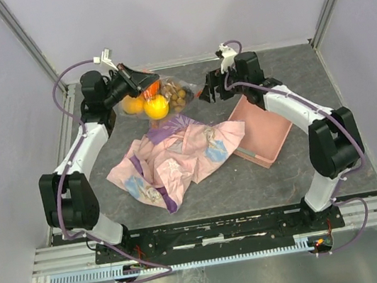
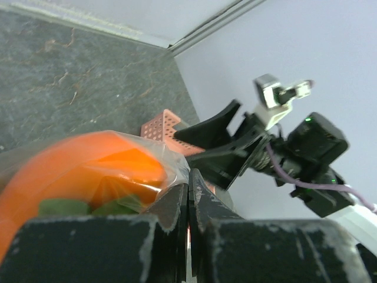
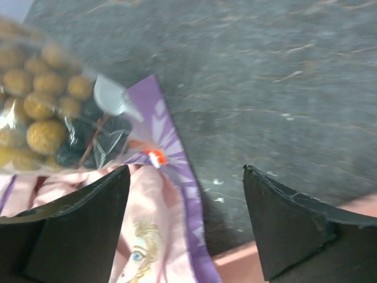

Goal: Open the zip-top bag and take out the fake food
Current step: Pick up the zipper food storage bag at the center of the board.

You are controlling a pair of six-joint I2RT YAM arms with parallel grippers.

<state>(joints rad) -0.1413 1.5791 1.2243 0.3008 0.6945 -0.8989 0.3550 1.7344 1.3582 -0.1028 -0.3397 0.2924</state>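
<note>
The zip-top bag (image 1: 160, 99) hangs at the back of the table, and my left gripper (image 1: 142, 85) is shut on its upper edge. Inside it, the fake food shows as an orange (image 1: 157, 108), a yellow fruit (image 1: 132, 105) and tan grapes (image 1: 178, 98). The left wrist view has the shut jaws pinching clear plastic (image 2: 174, 174), with a red-orange fruit (image 2: 82, 177) pressed behind it. My right gripper (image 1: 209, 89) stands open just right of the bag. In the right wrist view the bag's orange-red zip end (image 3: 154, 157) and the grapes (image 3: 41, 112) lie ahead of the left finger (image 3: 88, 224).
A pink-purple patterned cloth (image 1: 176, 154) lies crumpled mid-table, under the bag's lower end (image 3: 153, 236). A pink perforated basket (image 1: 262, 130) sits to its right, below the right arm. Grey walls close in the back and sides.
</note>
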